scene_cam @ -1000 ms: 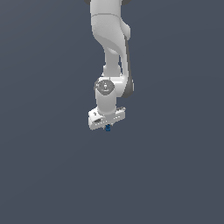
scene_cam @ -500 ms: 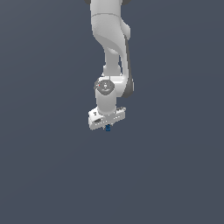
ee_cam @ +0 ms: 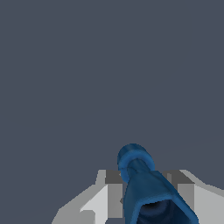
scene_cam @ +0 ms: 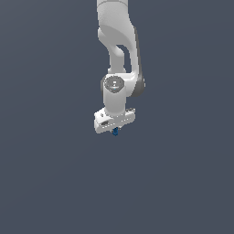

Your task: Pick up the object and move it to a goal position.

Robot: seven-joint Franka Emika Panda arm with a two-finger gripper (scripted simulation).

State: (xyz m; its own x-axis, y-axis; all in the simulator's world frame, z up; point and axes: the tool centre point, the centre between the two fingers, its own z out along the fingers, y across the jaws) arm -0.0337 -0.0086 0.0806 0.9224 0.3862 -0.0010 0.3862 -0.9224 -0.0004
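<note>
Now | tool (scene_cam: 115, 132) pinching dark-blue bolt (ee_cam: 144, 183) | surroundings: plain grey backdrop, nothing near it

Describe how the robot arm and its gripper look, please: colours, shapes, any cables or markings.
The arm is glossy white, built of rounded segments, with a grey strip along one side and a round grey disc at the wrist joint. The gripper is a white, boxy block with grey fingers. No cables are visible, but a few small markings are.

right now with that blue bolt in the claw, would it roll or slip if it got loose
Probably rolls: the blue bolt looks like a round rod with a knobbed end. It seems stiff and light, being tiny beside the claw. Its smooth surface may slip between the fingers.
</note>
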